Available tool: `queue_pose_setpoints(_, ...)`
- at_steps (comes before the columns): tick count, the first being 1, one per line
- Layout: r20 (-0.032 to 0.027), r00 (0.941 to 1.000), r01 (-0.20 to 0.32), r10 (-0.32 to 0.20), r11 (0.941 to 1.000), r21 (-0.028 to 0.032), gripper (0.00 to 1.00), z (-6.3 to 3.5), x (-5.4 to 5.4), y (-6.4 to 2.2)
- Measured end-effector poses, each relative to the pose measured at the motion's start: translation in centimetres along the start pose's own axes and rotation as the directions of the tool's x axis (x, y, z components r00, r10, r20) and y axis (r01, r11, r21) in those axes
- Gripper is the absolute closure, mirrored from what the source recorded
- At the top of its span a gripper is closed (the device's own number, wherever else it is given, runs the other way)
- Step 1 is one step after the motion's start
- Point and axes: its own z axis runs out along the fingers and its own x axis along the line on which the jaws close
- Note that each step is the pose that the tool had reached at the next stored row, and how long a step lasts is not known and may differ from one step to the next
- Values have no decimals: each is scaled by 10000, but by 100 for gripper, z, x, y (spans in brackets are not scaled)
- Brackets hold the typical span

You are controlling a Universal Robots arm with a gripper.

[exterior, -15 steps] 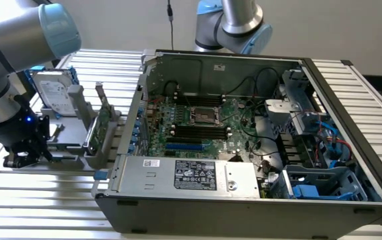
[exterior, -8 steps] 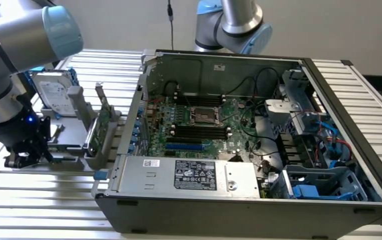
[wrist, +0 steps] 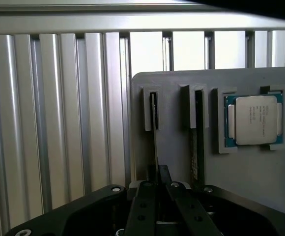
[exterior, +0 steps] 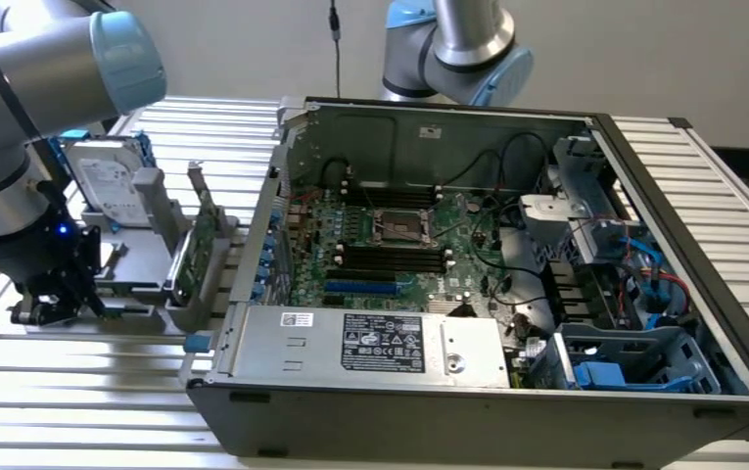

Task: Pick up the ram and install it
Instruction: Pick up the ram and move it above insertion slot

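Observation:
The ram (wrist: 154, 128) is a thin stick seen edge-on, standing in a slot of the grey holder block (wrist: 182, 83). My gripper (wrist: 158, 189) is right over its near end, and the black fingers (wrist: 145, 206) are shut on the stick from both sides. A second stick (wrist: 197, 147) stands in the neighbouring slot. In the exterior view my gripper (exterior: 54, 304) hangs low over the grey parts stand (exterior: 132, 264) at that view's left, well away from the open computer case (exterior: 479, 392) and the dark memory slots (exterior: 394, 257) on its motherboard.
A processor chip (wrist: 254, 119) lies in a blue-edged pocket beside the sticks. A silver hard drive (exterior: 100, 181) and a green expansion card (exterior: 189, 259) stand upright on the stand. A second arm (exterior: 459, 49) rises behind the case. The table is ribbed aluminium (exterior: 87, 392).

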Motion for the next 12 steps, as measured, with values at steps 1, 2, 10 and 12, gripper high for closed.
queue_pose_setpoints(1, 0, 10000, 0, 0, 10000, 0, 87, 0, 0, 0)
queue_pose_setpoints(2, -1, 10000, 0, 0, 10000, 0, 87, 0, 0, 1)
queue_pose_setpoints(10, -1, 10000, -1, 1, 10000, -1, 87, -42, -2, 3)
queue_pose_setpoints(12, -1, 10000, 0, 0, 10000, -1, 87, -60, -3, 4)
